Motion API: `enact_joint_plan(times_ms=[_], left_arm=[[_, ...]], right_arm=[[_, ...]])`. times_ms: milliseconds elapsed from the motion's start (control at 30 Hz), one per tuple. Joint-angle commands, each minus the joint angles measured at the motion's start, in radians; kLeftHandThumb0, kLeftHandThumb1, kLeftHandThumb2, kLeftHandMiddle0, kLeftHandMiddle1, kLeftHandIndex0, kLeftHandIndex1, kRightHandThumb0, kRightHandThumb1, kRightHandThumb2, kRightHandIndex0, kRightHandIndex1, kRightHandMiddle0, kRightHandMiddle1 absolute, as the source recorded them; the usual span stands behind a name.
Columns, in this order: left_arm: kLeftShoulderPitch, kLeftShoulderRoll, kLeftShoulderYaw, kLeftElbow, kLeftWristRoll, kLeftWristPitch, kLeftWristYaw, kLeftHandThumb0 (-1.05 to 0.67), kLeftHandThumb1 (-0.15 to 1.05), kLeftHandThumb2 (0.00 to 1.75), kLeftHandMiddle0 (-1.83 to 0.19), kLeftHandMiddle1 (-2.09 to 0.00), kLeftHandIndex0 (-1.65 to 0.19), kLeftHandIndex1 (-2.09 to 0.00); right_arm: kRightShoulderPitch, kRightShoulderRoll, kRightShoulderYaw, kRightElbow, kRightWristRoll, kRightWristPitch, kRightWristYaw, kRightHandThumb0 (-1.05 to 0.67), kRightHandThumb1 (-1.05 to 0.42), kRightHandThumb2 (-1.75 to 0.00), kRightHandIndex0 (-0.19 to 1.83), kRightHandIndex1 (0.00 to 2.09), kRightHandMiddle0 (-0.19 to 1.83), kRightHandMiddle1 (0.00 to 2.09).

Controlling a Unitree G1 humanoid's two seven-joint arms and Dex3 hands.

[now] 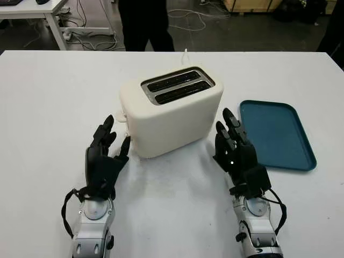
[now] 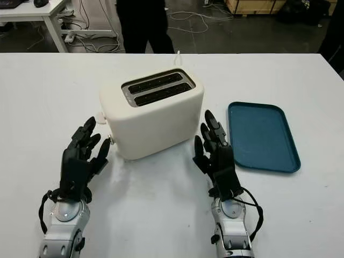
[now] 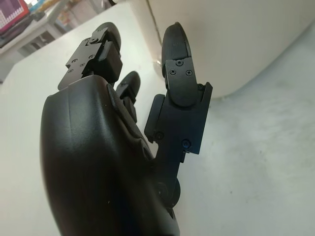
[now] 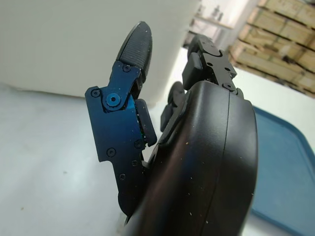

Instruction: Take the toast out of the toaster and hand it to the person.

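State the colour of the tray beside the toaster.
The tray is dark teal blue, clearest in the left eye view.

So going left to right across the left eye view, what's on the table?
Left hand → toaster → right hand → blue tray.

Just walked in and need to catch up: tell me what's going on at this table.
A humanoid robot faces a cream two-slot toaster on a white table. Its left hand is open beside the toaster's left end and its right hand is open at the toaster's right end; neither holds anything. No toast rises above the dark slots. A blue tray lies to the right, and a person stands behind the table.
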Motion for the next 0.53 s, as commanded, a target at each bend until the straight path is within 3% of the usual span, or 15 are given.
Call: enact_joint_plan(times_ms=[0, 100, 233, 500], left_arm=[[0.017, -0.011, -0.004, -0.02, 0.005, -0.017, 0.006, -0.56, 0.92, 0.55, -0.06, -0.71, -0.31, -0.03], [0.017, -0.016, 0.003, -0.031, -0.014, -0.022, 0.001, -0.53, 0.92, 0.54, -0.05, -0.73, -0.31, -0.02], [0.014, -0.013, 0.009, -0.043, -0.025, -0.013, -0.005, -0.53, 0.92, 0.55, -0.02, -0.8, -0.31, -0.02], [0.014, -0.009, 0.027, -0.142, -0.06, 0.083, -0.031, -0.5, 0.92, 0.56, 0.0, -0.68, -0.27, 0.0]], right_arm=[[0.005, 0.004, -0.003, -0.027, 0.005, 0.015, -0.005, -0.53, -0.92, -0.68, 0.15, 0.01, 0.14, 0.01], [0.001, -0.014, -0.008, -0.034, -0.009, -0.001, -0.004, -0.61, -0.92, -0.67, 0.16, 0.01, 0.14, 0.01], [-0.004, -0.025, -0.035, -0.014, 0.062, -0.066, 0.059, -0.58, -0.92, -0.66, 0.13, 0.0, 0.12, 0.0], [-0.021, -0.021, -0.067, 0.003, 0.106, -0.075, 0.088, -0.54, -0.92, -0.63, 0.07, 0.0, 0.1, 0.0]])
